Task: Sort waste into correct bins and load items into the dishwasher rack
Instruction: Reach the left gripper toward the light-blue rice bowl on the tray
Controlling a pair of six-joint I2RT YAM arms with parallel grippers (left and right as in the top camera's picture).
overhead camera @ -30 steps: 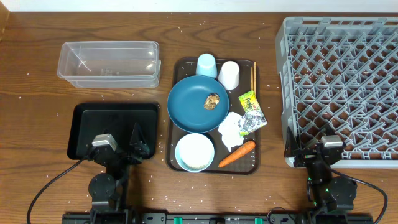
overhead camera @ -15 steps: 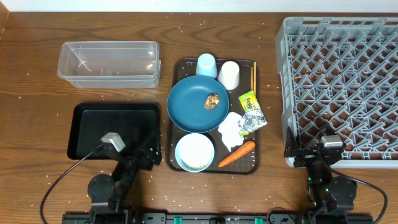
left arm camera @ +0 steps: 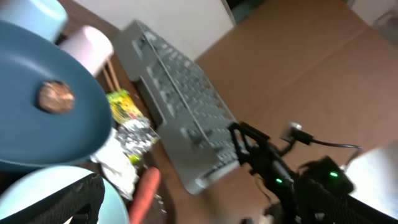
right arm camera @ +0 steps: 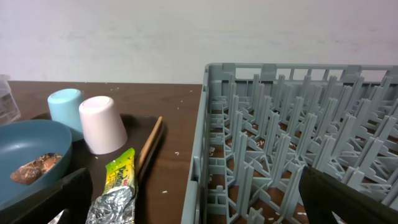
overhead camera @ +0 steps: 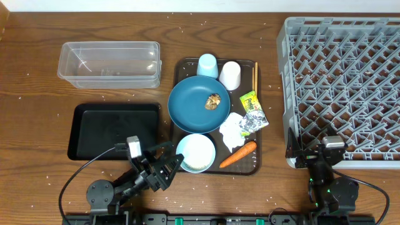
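1. The left fingers [overhead camera: 170, 167] have swung off the black tray [overhead camera: 106, 128], where they hung a moment ago. They now sit at the front-left corner of the brown serving tray [overhead camera: 183, 65], just beside the pale-blue bowl [overhead camera: 195, 152]. They are spread wide and hold nothing.
2. The right fingers [overhead camera: 310, 152] have not moved. They rest wide apart and empty at the near edge of the dishwasher rack [overhead camera: 340, 81].
3. My reading is that the bowl is the left arm's first target. Nothing is sorted or loaded yet, so the task is at its very start.
4. Dishes, all on the serving tray:
   - 1 dark-blue plate [overhead camera: 194, 106]
   - 1 bowl
   - 2 cups, 1 pale-blue cup [overhead camera: 207, 65] and 1 white cup [overhead camera: 230, 75]
   - chopsticks [overhead camera: 255, 76] along the right rim, seemingly 2
5. Waste:
   - 1 brown food lump [overhead camera: 214, 101] on the plate
   - 1 carrot [overhead camera: 238, 154]
   - 1 crumpled tissue [overhead camera: 232, 131]
   - 2 wrappers, 1 yellow-green wrapper [overhead camera: 250, 101] and 1 silver wrapper [overhead camera: 255, 120]
   - rice grains scattered over the tabletop [overhead camera: 37, 144], too many to count
6. Bins: 2, the clear tub [overhead camera: 69, 62] and the black tray, both empty. There is 1 rack, also empty.
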